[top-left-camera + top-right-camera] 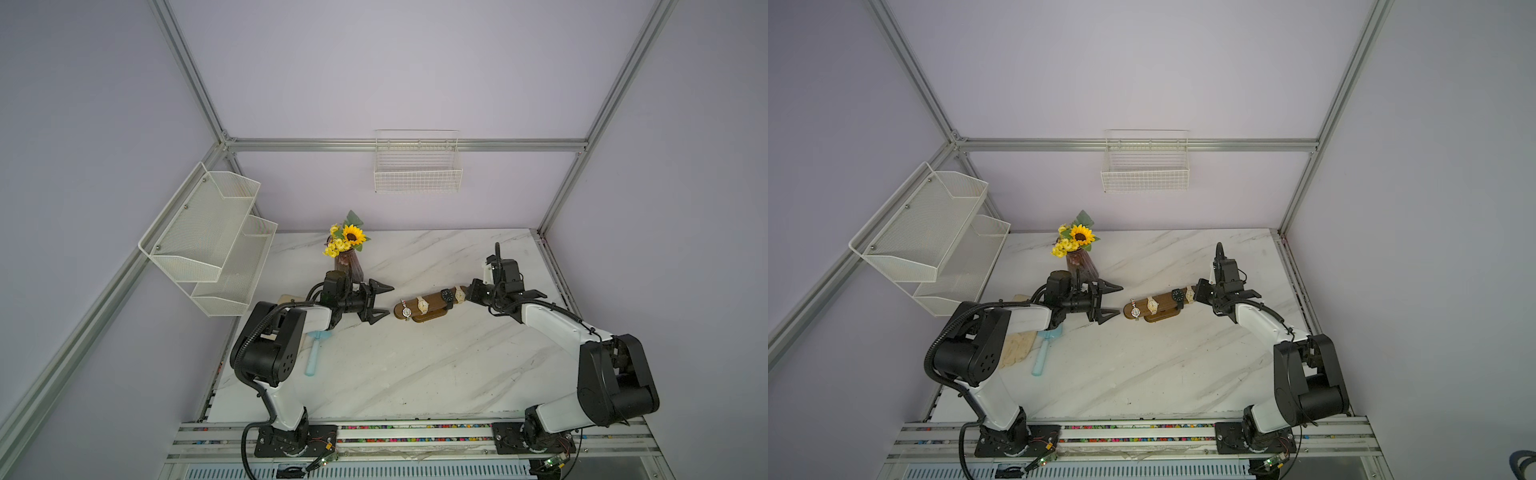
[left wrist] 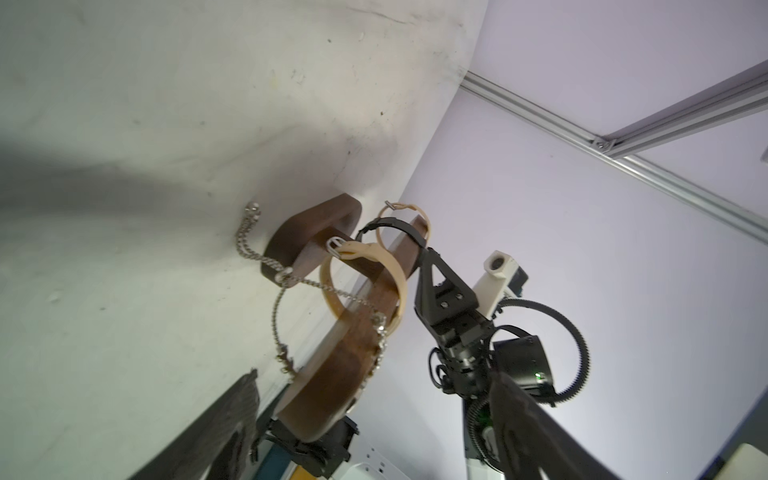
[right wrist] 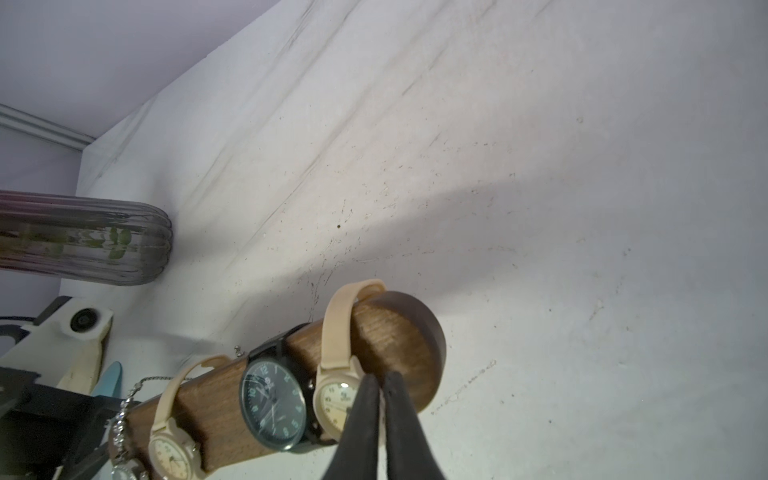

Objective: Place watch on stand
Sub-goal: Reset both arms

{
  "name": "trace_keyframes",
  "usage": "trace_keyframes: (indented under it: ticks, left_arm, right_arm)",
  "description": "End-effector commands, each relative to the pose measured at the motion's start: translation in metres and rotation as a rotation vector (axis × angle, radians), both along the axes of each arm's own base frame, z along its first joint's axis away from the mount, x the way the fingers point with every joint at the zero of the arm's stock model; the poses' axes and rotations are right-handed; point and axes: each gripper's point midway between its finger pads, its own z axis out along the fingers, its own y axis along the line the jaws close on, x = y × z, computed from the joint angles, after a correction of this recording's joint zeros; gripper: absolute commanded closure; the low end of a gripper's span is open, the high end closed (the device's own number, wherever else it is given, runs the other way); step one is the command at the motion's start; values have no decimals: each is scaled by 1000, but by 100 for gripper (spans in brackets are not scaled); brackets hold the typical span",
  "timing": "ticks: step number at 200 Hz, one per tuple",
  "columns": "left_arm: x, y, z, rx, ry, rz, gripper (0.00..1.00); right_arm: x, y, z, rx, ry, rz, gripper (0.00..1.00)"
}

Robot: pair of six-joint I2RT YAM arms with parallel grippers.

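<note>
Left gripper (image 1: 390, 302): fingers spread wide, empty, just beside the bar's left end.
Stand: dark brown wooden bar stand (image 1: 434, 301) on the white marble table (image 1: 415, 374); four watches on it.
Watch: beige rubber-strapped round watch (image 3: 336, 397) looped round the bar near its right end, beside the black round watch (image 3: 272, 399).
Right gripper (image 3: 380, 376): fingers nearly together, thin gap, nothing seen between; tips at the beige watch.

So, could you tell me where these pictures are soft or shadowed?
Right wrist view: the right fingers are a dark blur up close, the black watch is sharp, a broad shadow crosses the table. Left wrist view: a soft shadow lies on the table, the stand is soft at its near end. Both top views: even light, no glare, the watches too small to read.
</note>
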Motion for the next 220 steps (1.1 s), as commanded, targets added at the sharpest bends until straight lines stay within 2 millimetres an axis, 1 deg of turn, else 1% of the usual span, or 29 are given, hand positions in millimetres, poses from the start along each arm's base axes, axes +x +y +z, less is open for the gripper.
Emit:
trace_keyframes:
  ticks: [1,14,17,28,40,54,68,78,83,93,98,105,112,123,127,129,130,131,133,135,136,137,140,167,179,195,202,208,220]
  left_arm:
    - [-10,16,5,201,-124,-53,11]
    - [-11,26,14,339,-208,-68,8]
    - [-12,29,17,367,-226,-70,7]
    - [-10,37,30,447,-300,-58,0]
    - [-10,45,40,508,-364,-39,0]
    - [-11,47,50,516,-398,-26,0]
    - [-17,34,55,505,-415,-56,4]
    - [-26,23,51,504,-413,-86,21]
    - [-31,20,60,502,-442,-89,42]
    - [-42,21,59,535,-453,-90,84]
    - [-47,23,59,558,-467,-87,93]
    - [-53,31,61,601,-489,-70,94]
    - [-58,40,63,646,-510,-49,90]
    - [-63,56,73,717,-568,-8,63]
    - [-64,64,76,748,-585,15,53]
    - [-66,66,79,756,-597,22,49]
    - [-66,67,80,760,-603,27,47]
    - [-66,69,81,769,-610,34,45]
    - [-67,73,84,785,-624,49,41]
    - [-67,76,87,798,-640,61,30]
    - [-67,78,89,805,-647,70,16]
    - [-67,80,90,813,-654,76,8]
    - [-67,85,93,839,-679,94,1]
    - [-58,146,127,1139,-890,339,0]
    - [-51,164,135,1306,-1047,396,0]
    - [-48,194,121,1482,-1093,568,0]
    - [-50,210,113,1536,-1067,665,0]
    - [-49,223,107,1583,-1036,719,0]
    - [-35,232,89,1632,-953,651,0]
  right_arm:
    - [-8,-13,8,-30,-24,-49,76]
    - [-13,-19,4,-48,-14,-72,65]
    - [-14,-19,12,-45,-37,-74,64]
    - [-18,-25,13,-63,-47,-97,59]
    - [-20,-30,12,-82,-50,-116,52]
    - [-19,-34,6,-103,-36,-133,53]
    - [-13,-37,5,-113,-38,-148,59]
    - [-12,-39,1,-113,-30,-170,66]
    - [-13,-42,-1,-112,-27,-191,71]
    - [-14,-50,-1,-136,-52,-232,81]
    - [-15,-54,1,-143,-76,-246,82]
    - [-18,-59,1,-156,-98,-265,81]
    - [-21,-64,4,-180,-127,-273,78]
    - [-24,-69,8,-214,-165,-277,76]
    - [-25,-71,10,-225,-179,-276,69]
    - [-25,-72,11,-231,-186,-278,61]
    - [-25,-72,12,-233,-190,-277,51]
    - [-25,-72,12,-236,-192,-275,29]
    - [-26,-72,12,-243,-196,-273,12]
    - [-25,-73,13,-249,-204,-274,5]
    - [-25,-74,14,-253,-206,-274,4]
    - [-25,-74,14,-257,-208,-274,3]
    - [-26,-76,14,-265,-213,-280,3]
    - [-22,-104,25,-351,-261,-436,3]
    - [-15,-111,23,-380,-288,-481,3]
    - [13,-84,24,-491,-392,-227,3]
    - [23,-67,12,-569,-398,-64,3]
    - [29,-65,3,-573,-363,-43,3]
    - [36,-61,-2,-534,-346,-50,3]
